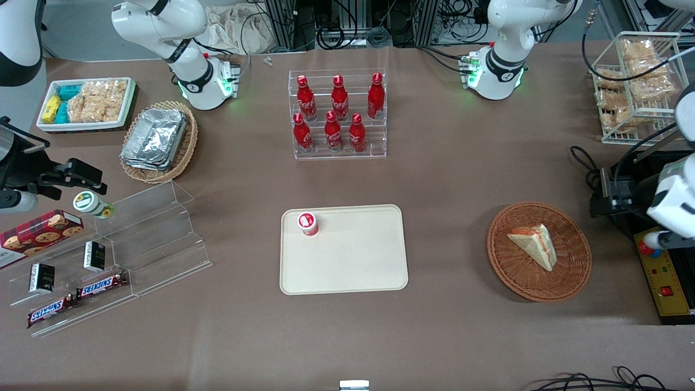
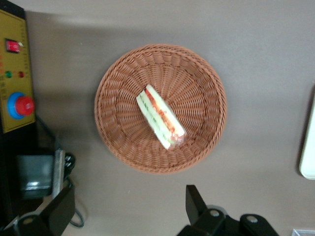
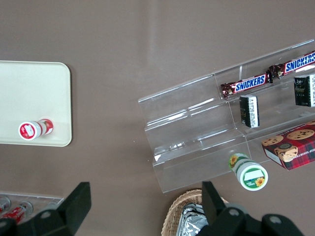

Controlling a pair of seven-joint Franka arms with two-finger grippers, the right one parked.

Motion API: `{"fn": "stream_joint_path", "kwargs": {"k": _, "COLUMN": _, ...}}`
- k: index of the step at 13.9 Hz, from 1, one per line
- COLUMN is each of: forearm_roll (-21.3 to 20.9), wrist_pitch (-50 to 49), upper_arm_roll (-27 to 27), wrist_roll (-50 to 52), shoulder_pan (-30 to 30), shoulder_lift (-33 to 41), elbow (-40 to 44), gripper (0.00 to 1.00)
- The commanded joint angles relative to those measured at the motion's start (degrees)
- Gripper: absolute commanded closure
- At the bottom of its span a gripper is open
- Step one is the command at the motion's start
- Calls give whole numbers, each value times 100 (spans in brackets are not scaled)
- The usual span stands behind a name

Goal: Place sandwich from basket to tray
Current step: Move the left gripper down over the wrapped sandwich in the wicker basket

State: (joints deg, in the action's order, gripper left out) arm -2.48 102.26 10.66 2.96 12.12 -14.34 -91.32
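The sandwich (image 1: 535,244), a pale wedge with red and green filling, lies in the round reddish-brown basket (image 1: 570,279) toward the working arm's end of the table. In the left wrist view the sandwich (image 2: 160,117) lies near the middle of the basket (image 2: 118,128). My left gripper (image 1: 604,191) hangs beside the basket, a little farther from the front camera and well above the table. It is open and empty (image 2: 128,211), with the fingers (image 2: 194,202) wide apart. The cream tray (image 1: 353,260) lies in the middle of the table; its edge also shows in the left wrist view (image 2: 309,147).
A small red-capped bottle (image 1: 307,223) stands on the tray's corner. A yellow control box (image 1: 665,279) with an emergency button sits beside the basket. A rack of red bottles (image 1: 336,114) stands farther back. A wire rack of snack bags (image 1: 635,81) is near the working arm's base.
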Motion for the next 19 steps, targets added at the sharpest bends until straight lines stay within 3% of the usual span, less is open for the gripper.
{"fn": "stream_joint_path", "kwargs": {"k": 1, "forearm_roll": -86, "wrist_pitch": 741, "upper_arm_roll": 15, "wrist_roll": 475, "shoulder_pan": -173, "shoulder_lift": 98, "elbow": -798, "gripper": 0}}
{"fn": "stream_joint_path", "kwargs": {"k": 4, "forearm_roll": -7, "wrist_pitch": 1225, "upper_arm_roll": 15, "wrist_roll": 653, "shoulder_pan": -201, "shoulder_lift": -112, "elbow": -1133, "gripper": 0}}
{"fn": "stream_joint_path", "kwargs": {"k": 13, "forearm_roll": 2, "wrist_pitch": 2262, "upper_arm_roll": 24, "wrist_roll": 2770, "shoulder_pan": -271, "shoulder_lift": -1088, "elbow": -1388, "gripper": 0}}
{"fn": "stream_joint_path", "kwargs": {"k": 17, "forearm_roll": -33, "wrist_pitch": 2466, "upper_arm_roll": 24, "wrist_roll": 2894, "shoulder_pan": -262, "shoulder_lift": -1202, "elbow": -1538, "gripper": 2}}
{"fn": "stream_joint_path", "kwargs": {"k": 19, "forearm_roll": -42, "wrist_pitch": 2457, "upper_arm_roll": 24, "wrist_roll": 2903, "shoulder_pan": -271, "shoulder_lift": -1194, "elbow": -1538, "gripper": 19}}
